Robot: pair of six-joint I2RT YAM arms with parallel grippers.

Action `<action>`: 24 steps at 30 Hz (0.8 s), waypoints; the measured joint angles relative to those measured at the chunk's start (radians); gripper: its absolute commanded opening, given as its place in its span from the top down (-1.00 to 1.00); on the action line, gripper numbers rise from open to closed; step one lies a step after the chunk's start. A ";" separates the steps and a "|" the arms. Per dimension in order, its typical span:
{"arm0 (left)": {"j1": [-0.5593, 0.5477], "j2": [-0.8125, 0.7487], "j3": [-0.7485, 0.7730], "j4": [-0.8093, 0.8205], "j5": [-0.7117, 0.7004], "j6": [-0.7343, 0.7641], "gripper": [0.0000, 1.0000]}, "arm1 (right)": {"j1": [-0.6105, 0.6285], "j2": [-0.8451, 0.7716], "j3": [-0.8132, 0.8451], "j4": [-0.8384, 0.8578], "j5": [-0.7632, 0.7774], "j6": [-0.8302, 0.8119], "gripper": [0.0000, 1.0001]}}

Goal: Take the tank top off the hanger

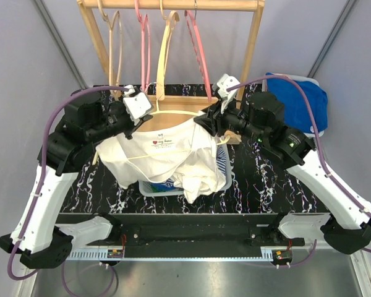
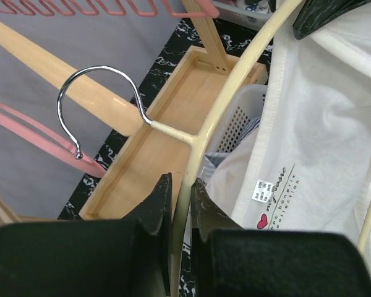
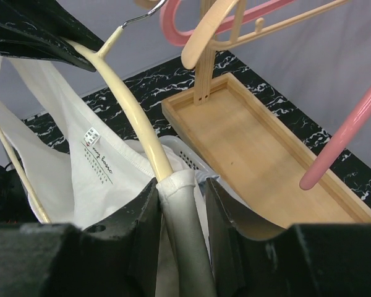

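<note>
A white tank top [image 1: 173, 148] hangs on a cream hanger [image 1: 173, 110] held high over the table in front of the rack. My left gripper [image 1: 136, 120] is shut on the hanger's left arm; in the left wrist view [image 2: 180, 185] both jaws press on the cream arm [image 2: 235, 80] below the metal hook [image 2: 99, 71], with the tank top [image 2: 321, 142] to the right. My right gripper [image 1: 213, 120] is open around the strap [image 3: 179, 204] that covers the hanger's right arm [image 3: 136, 124]. In the right wrist view [image 3: 180, 185] the left jaw touches the strap and the right jaw stands apart.
A wooden rack [image 1: 173, 5] at the back carries pink and wooden hangers, and its base tray [image 1: 185, 102] lies just behind the grippers. A white basket [image 1: 151, 185] of clothes sits under the tank top. A blue cloth [image 1: 303, 102] lies at the back right.
</note>
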 measured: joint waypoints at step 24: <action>-0.010 0.061 0.036 0.151 -0.474 0.103 0.99 | -0.008 -0.152 -0.059 0.002 0.230 0.094 -0.52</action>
